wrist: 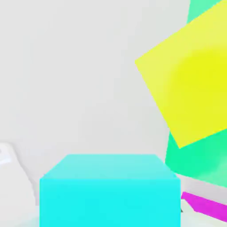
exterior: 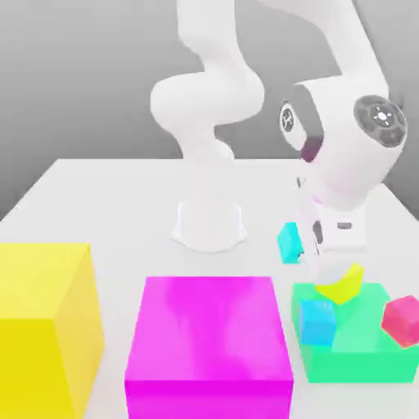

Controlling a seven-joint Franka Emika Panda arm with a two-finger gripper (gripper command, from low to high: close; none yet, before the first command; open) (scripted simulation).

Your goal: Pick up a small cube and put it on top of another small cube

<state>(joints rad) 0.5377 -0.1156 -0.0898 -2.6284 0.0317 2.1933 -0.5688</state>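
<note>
The arm (exterior: 245, 90) rises from its base in the upper middle of the exterior view and bends down toward the right. Lower left stands a yellow block (exterior: 45, 323), and beside it, bottom centre, a magenta block (exterior: 209, 348); both are far too big to matter here and sit well apart from the hand. At the lower right lies a flat green slab (exterior: 368, 352) that carries three small pieces: a sky-blue cube (exterior: 317, 321) at its near-left corner, a tilted yellow cube (exterior: 344, 282) further back, and a red cube (exterior: 402, 319) at the right edge.

The gripper (exterior: 304, 239) hangs just above the slab's left rear. The turquoise cube (exterior: 289, 242) sits at its fingertips, clear of the table, so the jaws appear closed on it, though the fingers themselves are hard to make out. In the hand view the cube (wrist: 110, 190) sits low and centred, as a held object would, with the yellow cube (wrist: 190, 84) beyond. The carry seems under way, probably toward one of the slab's cubes.
</note>
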